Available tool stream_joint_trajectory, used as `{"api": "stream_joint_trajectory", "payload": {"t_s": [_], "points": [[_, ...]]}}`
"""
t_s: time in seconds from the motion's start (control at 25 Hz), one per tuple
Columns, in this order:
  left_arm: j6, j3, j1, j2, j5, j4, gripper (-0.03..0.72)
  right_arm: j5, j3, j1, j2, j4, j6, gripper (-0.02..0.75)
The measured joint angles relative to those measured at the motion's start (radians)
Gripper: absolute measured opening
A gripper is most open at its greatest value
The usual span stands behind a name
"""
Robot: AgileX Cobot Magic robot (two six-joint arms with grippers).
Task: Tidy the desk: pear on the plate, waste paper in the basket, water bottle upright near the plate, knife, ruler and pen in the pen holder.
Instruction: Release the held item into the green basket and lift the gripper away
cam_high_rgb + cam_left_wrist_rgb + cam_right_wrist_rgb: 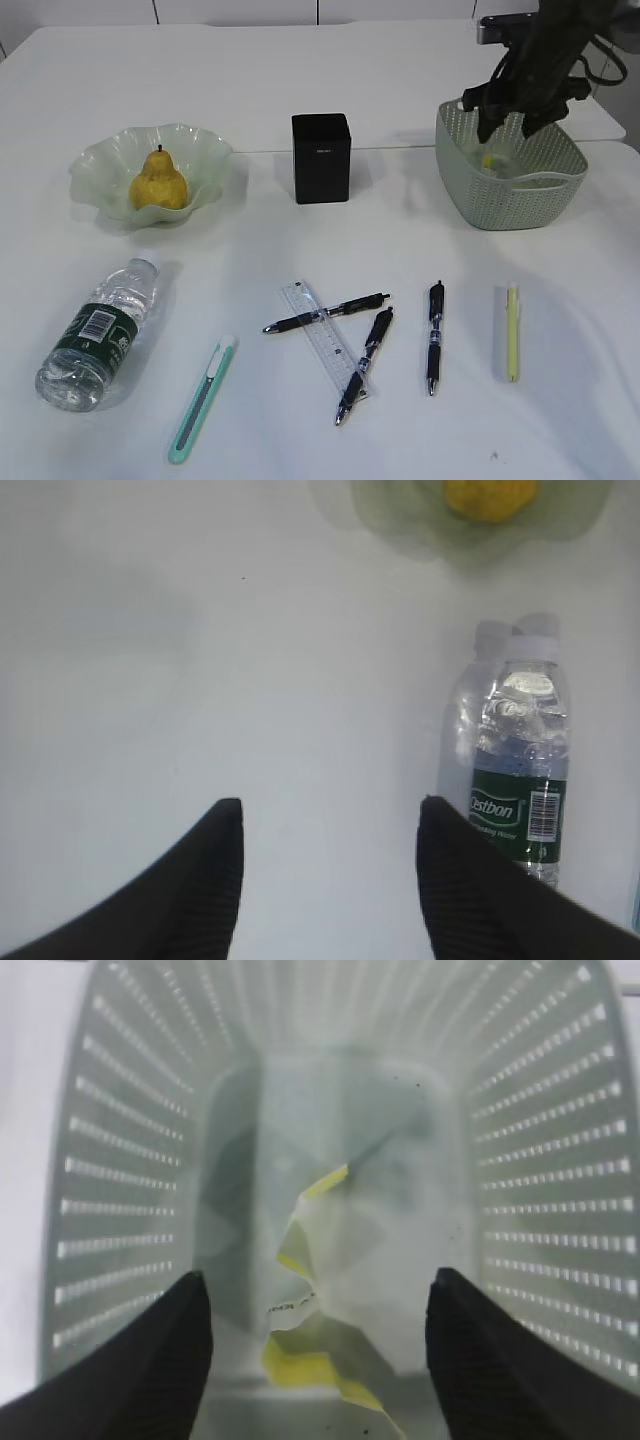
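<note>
Waste paper inside basket

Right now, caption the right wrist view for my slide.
Open end effector above the basket, crumpled waste paper lying inside.

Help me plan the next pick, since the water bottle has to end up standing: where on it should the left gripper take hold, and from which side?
The water bottle lies on its side, cap toward the plate. Probably best to come from above with the left gripper and close the fingers across the round body near the green label, where it is widest and clear of the utility knife.
</note>
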State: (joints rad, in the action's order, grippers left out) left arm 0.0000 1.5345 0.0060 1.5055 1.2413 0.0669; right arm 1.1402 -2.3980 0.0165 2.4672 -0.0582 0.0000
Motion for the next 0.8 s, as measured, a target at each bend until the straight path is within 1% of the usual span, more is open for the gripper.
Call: {"api": "stream_joint_trajectory", "payload": {"t_s": [0.2, 0.28, 0.32, 0.36, 0.48, 0.56, 0.68, 0.8], "points": [[0.0, 0.0, 0.0, 0.0, 0.0, -0.002, 0.391, 0.068, 0.0, -0.009, 0.001, -0.002, 0.0, 0.538], [0.0, 0.0, 0.0, 0.0, 0.0, -0.004, 0.409, 0.09, 0.0, -0.009, -0.004, 0.004, 0.0, 0.54], [0.0, 0.0, 0.0, 0.0, 0.0, -0.01, 0.432, 0.092, 0.0, -0.009, -0.012, 0.012, 0.0, 0.542], [0.0, 0.0, 0.0, 0.0, 0.0, -0.017, 0.473, 0.094, 0.0, -0.009, -0.024, 0.017, 0.0, 0.542], [0.0, 0.0, 0.0, 0.0, 0.0, -0.046, 0.622, 0.101, 0.005, -0.01, -0.095, 0.029, 0.026, 0.543], [0.0, 0.0, 0.0, 0.0, 0.0, -0.05, 0.668, 0.101, 0.023, -0.01, -0.153, 0.039, 0.032, 0.543], [0.0, 0.0, -0.002, 0.013, 0.0, -0.054, 0.684, 0.104, 0.074, -0.01, -0.245, 0.044, 0.039, 0.542], [0.0, 0.0, -0.002, 0.017, 0.0, -0.054, 0.661, 0.11, 0.13, -0.01, -0.321, 0.058, 0.048, 0.542]]}}
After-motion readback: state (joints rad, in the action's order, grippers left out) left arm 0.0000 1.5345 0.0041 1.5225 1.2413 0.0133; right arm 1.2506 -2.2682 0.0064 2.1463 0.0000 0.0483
